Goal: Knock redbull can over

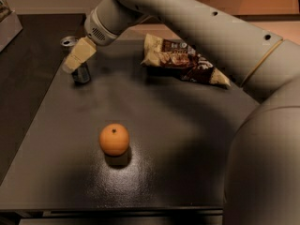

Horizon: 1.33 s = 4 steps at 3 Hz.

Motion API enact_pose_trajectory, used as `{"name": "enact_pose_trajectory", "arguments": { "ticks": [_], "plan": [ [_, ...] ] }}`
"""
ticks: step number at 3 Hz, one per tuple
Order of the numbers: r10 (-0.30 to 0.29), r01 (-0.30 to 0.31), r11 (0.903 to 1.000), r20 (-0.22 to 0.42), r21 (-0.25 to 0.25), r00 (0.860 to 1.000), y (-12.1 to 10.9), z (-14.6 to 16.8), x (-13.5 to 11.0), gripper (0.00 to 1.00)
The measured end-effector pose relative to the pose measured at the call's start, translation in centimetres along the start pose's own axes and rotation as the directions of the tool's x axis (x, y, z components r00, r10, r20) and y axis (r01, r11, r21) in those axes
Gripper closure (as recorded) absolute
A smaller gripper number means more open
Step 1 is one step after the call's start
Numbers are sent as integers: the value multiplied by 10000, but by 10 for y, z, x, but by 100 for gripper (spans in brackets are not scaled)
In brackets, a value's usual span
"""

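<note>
The redbull can (80,74) is a slim silver-grey can with a shiny top, standing at the far left of the dark table (187,139). My gripper (75,60) reaches down from the upper right and sits right against the can's front side, covering its middle. Only the can's top rim and its base show around the gripper. The can still looks upright, perhaps leaning slightly.
An orange (114,139) sits near the table's front centre. A crumpled snack bag (183,60) lies at the back, right of the can. My arm's large elbow (262,163) fills the right foreground. A pale object (7,25) stands off the table at far left.
</note>
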<state>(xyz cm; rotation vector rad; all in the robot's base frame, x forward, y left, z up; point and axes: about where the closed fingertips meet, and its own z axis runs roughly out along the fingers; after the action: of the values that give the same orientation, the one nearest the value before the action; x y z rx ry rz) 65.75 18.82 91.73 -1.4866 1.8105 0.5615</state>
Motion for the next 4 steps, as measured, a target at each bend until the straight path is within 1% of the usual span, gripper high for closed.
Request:
{"name": "enact_pose_trajectory", "arguments": {
  "ticks": [1,2,3,4],
  "plan": [
    [-17,21,9998,172,-184,9999,2,4,-5,19],
    [11,-2,9993,226,-366,9997,4,9,-6,41],
    [0,14,9990,317,-437,9995,5,10,-8,64],
    [-154,168,9995,526,-264,9985,6,-1,-12,87]
  ]
}}
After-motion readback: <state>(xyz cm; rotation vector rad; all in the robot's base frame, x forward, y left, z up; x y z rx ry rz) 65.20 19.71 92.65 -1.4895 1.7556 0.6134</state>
